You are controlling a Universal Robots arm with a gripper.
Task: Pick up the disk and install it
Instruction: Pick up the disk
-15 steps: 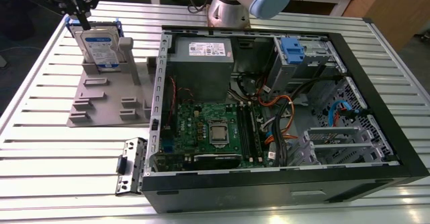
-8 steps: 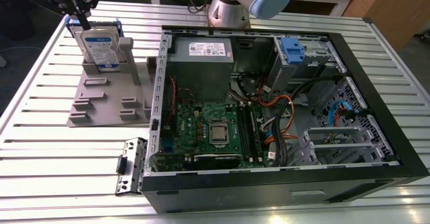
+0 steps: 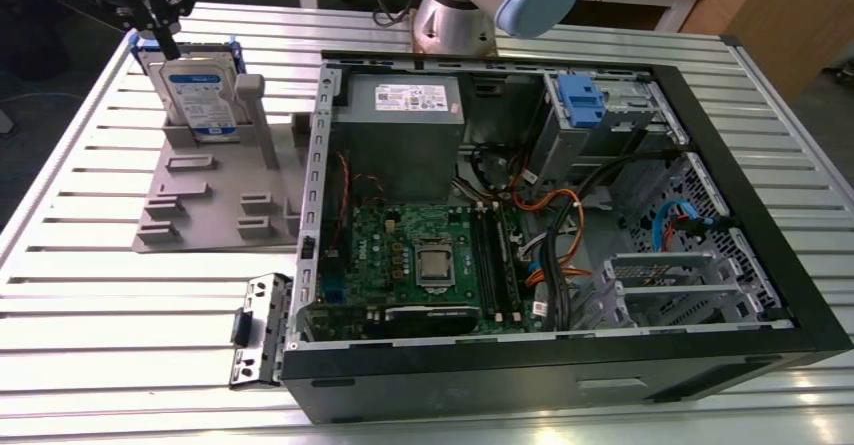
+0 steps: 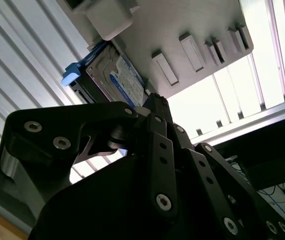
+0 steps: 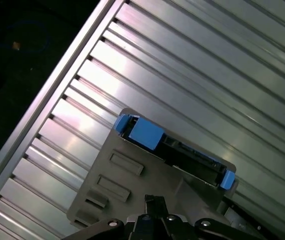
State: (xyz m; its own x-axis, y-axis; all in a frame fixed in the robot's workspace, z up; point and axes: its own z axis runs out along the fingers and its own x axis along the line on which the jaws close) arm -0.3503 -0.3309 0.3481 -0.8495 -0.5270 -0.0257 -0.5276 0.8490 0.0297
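The disk (image 3: 200, 90) is a silver drive with a white-and-blue label in a blue carrier. It stands on edge in a slot at the far end of a grey holder block (image 3: 214, 200), at the exterior view's left. My gripper (image 3: 158, 40) hangs just above the disk's top edge, close to it; whether they touch is not visible. In the second wrist view the gripper (image 4: 155, 102) reaches toward the disk (image 4: 122, 80) on the holder (image 4: 192, 25). The first wrist view looks down on the disk's blue-ended edge (image 5: 172, 145), the holder (image 5: 127, 175) and the gripper (image 5: 155, 202).
An open computer case (image 3: 304, 175) lies to the holder's right, with a blue-fronted drive cage (image 3: 587, 105), a grey power supply (image 3: 400, 125) and a green motherboard (image 3: 414, 255). A loose metal bracket (image 3: 260, 330) lies by the case's near corner. The arm's base (image 3: 481, 5) stands behind.
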